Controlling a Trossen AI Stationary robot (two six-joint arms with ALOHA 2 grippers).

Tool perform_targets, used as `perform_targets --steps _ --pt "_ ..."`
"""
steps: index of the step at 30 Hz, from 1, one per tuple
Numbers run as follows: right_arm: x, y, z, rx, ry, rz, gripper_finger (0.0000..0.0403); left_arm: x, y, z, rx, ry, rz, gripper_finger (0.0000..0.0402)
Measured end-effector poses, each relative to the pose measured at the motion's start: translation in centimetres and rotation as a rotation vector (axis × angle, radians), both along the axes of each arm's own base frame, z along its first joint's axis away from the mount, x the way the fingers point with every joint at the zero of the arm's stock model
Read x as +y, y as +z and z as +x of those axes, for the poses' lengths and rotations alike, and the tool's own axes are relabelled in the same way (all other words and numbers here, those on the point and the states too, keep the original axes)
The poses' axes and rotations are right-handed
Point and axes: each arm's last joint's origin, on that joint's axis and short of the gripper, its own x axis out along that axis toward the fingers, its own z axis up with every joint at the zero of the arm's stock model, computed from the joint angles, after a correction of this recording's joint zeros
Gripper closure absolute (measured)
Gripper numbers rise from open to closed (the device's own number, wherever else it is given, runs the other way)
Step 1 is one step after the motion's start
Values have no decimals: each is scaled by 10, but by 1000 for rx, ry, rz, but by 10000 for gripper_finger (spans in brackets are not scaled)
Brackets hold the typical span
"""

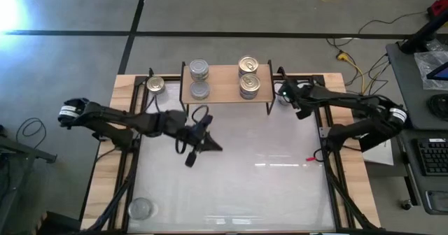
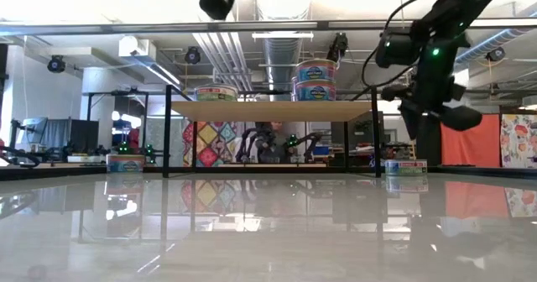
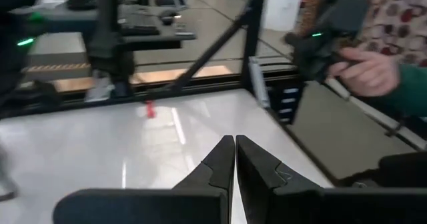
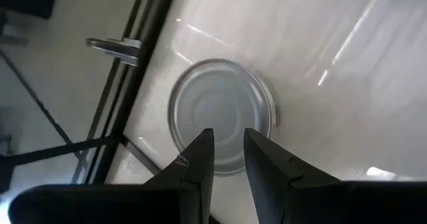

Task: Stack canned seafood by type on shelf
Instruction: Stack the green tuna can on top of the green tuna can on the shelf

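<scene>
The light-wood shelf (image 1: 225, 81) stands at the table's far edge. On it are two silver-topped cans (image 1: 199, 79) on the left and two gold-topped cans (image 1: 249, 75) on the right. In the low view the right ones (image 2: 315, 79) show one above another. My right gripper (image 1: 288, 95) hovers just right of the shelf over a silver-topped can (image 4: 222, 114) that sits flat on the table (image 2: 405, 166). Its fingers (image 4: 227, 151) are narrowly open and clear above the can. My left gripper (image 1: 210, 145) is shut (image 3: 235, 144), raised over the table's middle and holding nothing.
One more can (image 1: 155, 85) stands on the table left of the shelf, and another (image 1: 140, 208) near the near-left corner. A small red mark (image 1: 311, 159) lies by the right edge. A person's hand (image 3: 367, 71) shows beyond the table's edge in the left wrist view.
</scene>
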Motion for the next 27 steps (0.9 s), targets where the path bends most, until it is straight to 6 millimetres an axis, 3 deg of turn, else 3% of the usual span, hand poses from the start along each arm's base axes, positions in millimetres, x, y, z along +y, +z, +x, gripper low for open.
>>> perform_targets --steps 5,12,21,27 --pt "-6 -9 8 -15 -1 -8 317 -29 1 -5 -7 -36 18 401" --pt "-17 -12 8 -11 13 -28 307 -53 0 -11 -1 -67 16 401" --pt "-33 -14 -2 4 130 25 323 -63 0 -15 4 -65 7 401" --pt "-34 -30 -9 -56 138 5 337 -63 0 -15 7 -58 -1 401"
